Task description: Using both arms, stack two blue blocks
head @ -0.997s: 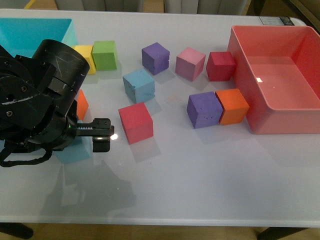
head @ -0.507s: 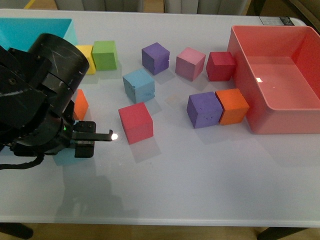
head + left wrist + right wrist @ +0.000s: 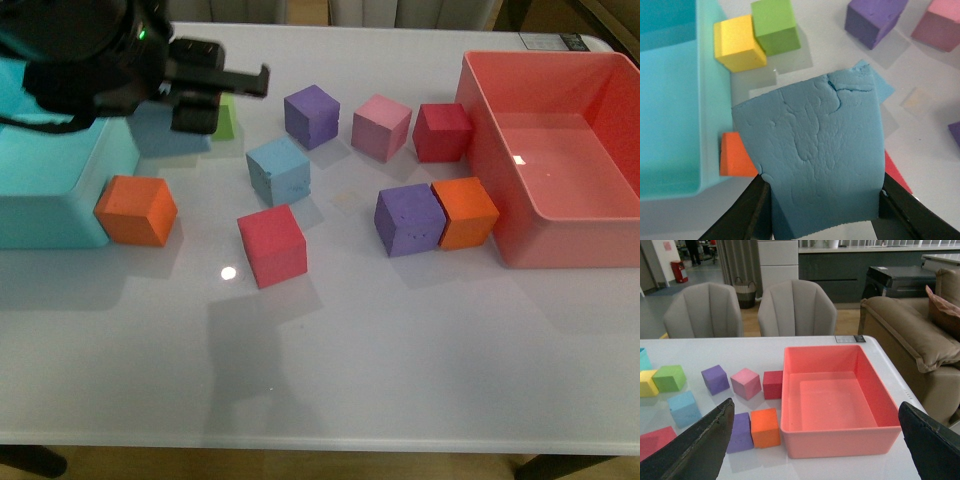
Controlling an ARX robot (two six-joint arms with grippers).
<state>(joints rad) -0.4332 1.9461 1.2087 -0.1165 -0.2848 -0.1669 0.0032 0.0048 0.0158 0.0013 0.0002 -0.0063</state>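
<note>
My left gripper (image 3: 186, 112) is shut on a darker blue block (image 3: 160, 135) and holds it in the air over the back left of the table, beside the turquoise bin. In the left wrist view the held block (image 3: 815, 150) fills the space between the black fingers (image 3: 747, 212). The second, lighter blue block (image 3: 278, 170) sits on the table right of and nearer than the held one; a corner of it shows behind the held block (image 3: 882, 87). My right gripper (image 3: 815, 450) is open and empty, high above the table, with that block (image 3: 684, 407) in its view.
A turquoise bin (image 3: 40, 205) stands at the left and a red bin (image 3: 545, 245) at the right. Loose cubes lie around: orange (image 3: 135, 210), red (image 3: 270, 245), green (image 3: 775, 26), yellow (image 3: 737, 44), two purple (image 3: 311, 115) (image 3: 408, 219), pink (image 3: 380, 127), dark red (image 3: 441, 132), orange (image 3: 465, 212).
My left arm has lifted the blue block off the front left of the table and carried it up and towards the back. The orange cube and the bin's front now show.
</note>
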